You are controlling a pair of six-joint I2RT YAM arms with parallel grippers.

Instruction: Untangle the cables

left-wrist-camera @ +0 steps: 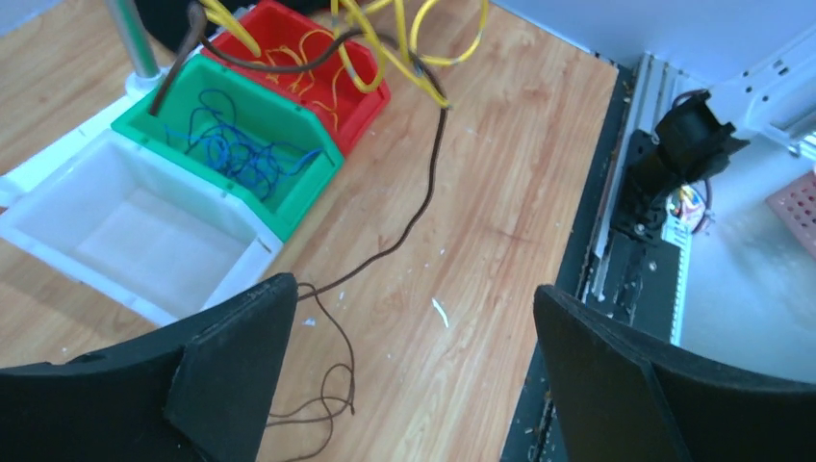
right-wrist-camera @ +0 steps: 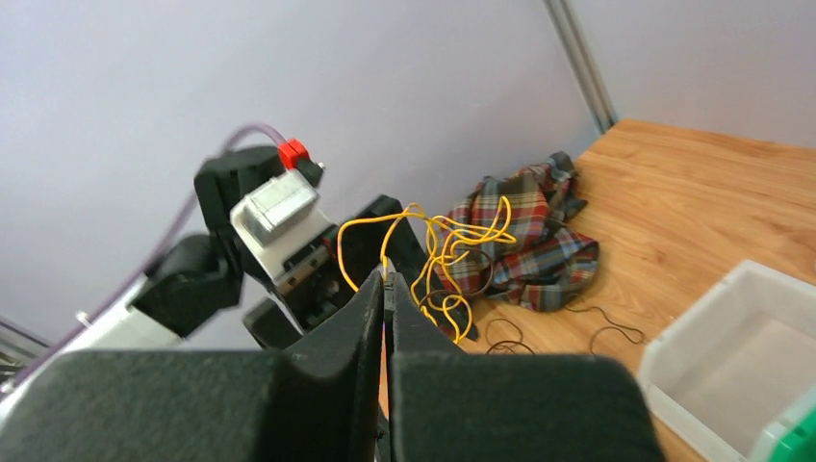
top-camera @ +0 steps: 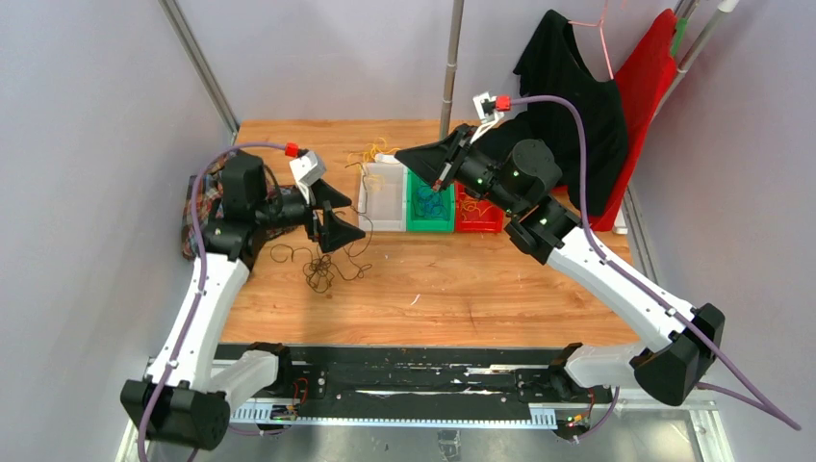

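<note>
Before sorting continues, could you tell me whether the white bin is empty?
Empty: the white bin shows only its bare floor; the blue cables lie in the green bin.

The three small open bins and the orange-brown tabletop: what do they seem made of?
The white bin, green bin and red bin look like moulded plastic: smooth, evenly coloured, slightly glossy. The orange-brown tabletop shows wood grain; solid wood or laminate, I cannot tell.

Yellow cables (right-wrist-camera: 452, 236), blue cables (left-wrist-camera: 236, 154) and a dark brown cable (left-wrist-camera: 430, 192) are showing, with a white bin (left-wrist-camera: 144, 231), green bin (left-wrist-camera: 289, 207), red bin (left-wrist-camera: 370, 96) and red-navy plaid cloth (right-wrist-camera: 539, 255).
</note>
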